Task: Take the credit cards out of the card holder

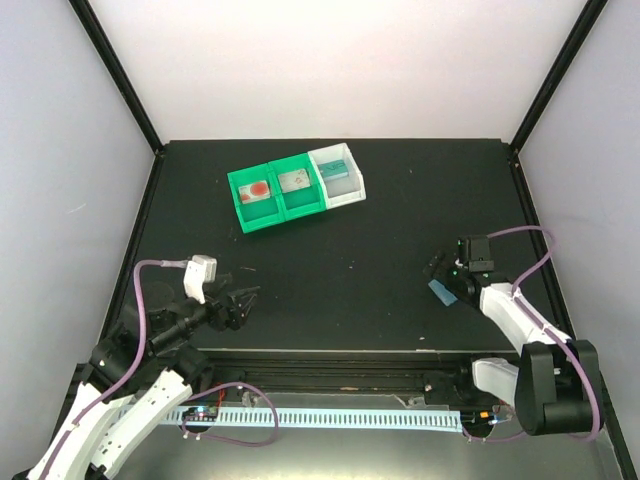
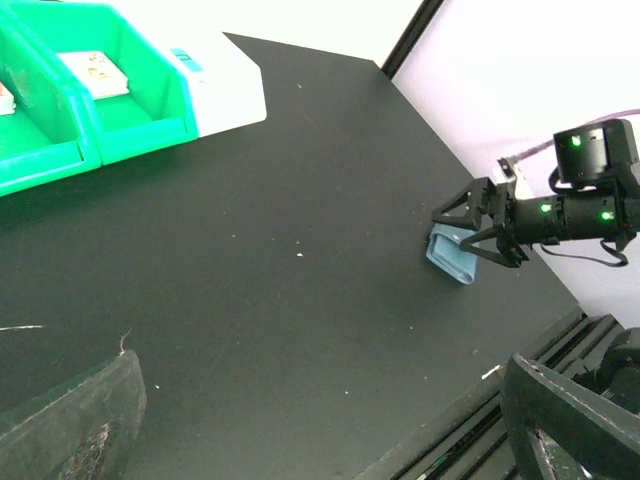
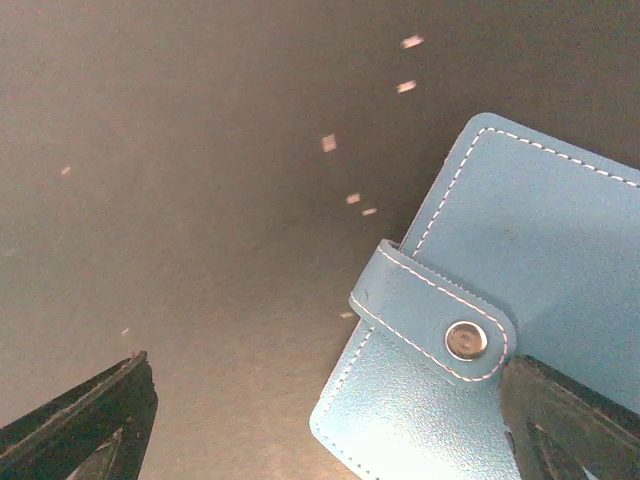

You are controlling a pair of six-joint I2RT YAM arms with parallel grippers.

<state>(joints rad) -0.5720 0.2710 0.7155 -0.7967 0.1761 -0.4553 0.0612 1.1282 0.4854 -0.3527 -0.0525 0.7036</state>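
Judged barely begun: yet to unsnap and open the card holder [image 3: 545, 240], lying closed on the desk [image 1: 350, 240] at its right side between the spread right gripper [image 2: 458, 238] fingers (credit cards not visible), left gripper [image 1: 243, 305] spread, well apart.

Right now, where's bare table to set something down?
Biggest free patch: mid table, bordered by the green bins, the left hand and the card holder. Also the far right corner beside the white bin. Crowded: right hand at the card holder.
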